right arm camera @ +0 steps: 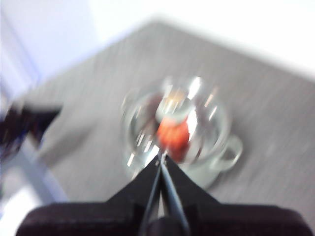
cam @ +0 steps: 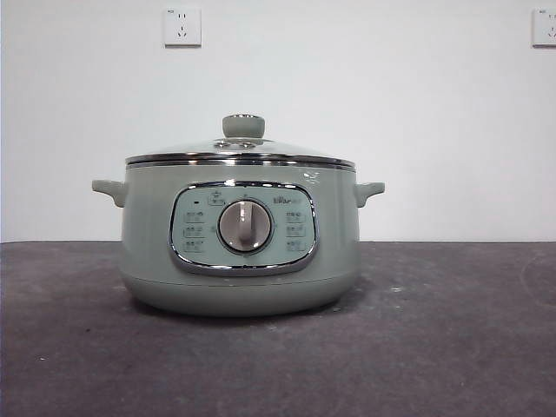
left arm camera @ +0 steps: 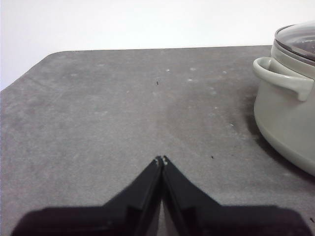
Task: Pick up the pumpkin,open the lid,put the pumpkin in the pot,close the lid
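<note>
Small orange toy pumpkin (right arm camera: 173, 135) lies inside the large round sage-green cooker pot (cam: 241, 248), seen blurred through the clear glass lid with chrome rim and green knob (cam: 242, 149), seated on the pot. Left gripper (left arm camera: 161, 160) low beside pot, jaws together. Right gripper (right arm camera: 161, 158) high above pot, jaws together, empty.

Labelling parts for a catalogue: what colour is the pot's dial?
Grey, on the pot's dial; clearest in the front view.

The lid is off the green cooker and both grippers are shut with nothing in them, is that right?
Not quite. The front view shows the glass lid sitting on the cooker, closed. The rest holds: the left gripper and right gripper are shut and empty.
</note>
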Action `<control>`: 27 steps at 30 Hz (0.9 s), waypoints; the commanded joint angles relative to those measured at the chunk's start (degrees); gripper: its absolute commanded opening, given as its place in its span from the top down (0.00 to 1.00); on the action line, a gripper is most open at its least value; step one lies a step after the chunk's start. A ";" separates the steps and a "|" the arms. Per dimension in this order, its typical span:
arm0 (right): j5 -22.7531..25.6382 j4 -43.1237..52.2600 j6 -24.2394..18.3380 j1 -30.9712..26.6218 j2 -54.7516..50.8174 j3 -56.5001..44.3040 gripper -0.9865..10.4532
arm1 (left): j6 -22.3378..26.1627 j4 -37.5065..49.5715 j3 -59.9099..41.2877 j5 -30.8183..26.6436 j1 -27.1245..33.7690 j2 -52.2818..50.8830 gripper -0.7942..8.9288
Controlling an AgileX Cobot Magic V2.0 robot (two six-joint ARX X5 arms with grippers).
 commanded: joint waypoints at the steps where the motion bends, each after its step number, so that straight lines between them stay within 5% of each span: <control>1: 0.09 6.93 2.86 -4.39 -4.57 -5.81 0.91 | -0.42 0.09 -0.90 0.07 0.15 -0.17 0.92; 14: 0.28 40.61 2.67 -19.43 -30.69 -50.16 0.91 | -0.39 0.09 -0.90 0.07 0.15 -0.17 0.92; 27: 8.70 45.05 4.46 -20.85 -48.30 -77.79 0.91 | -0.42 0.09 -0.90 0.07 0.15 -0.17 0.92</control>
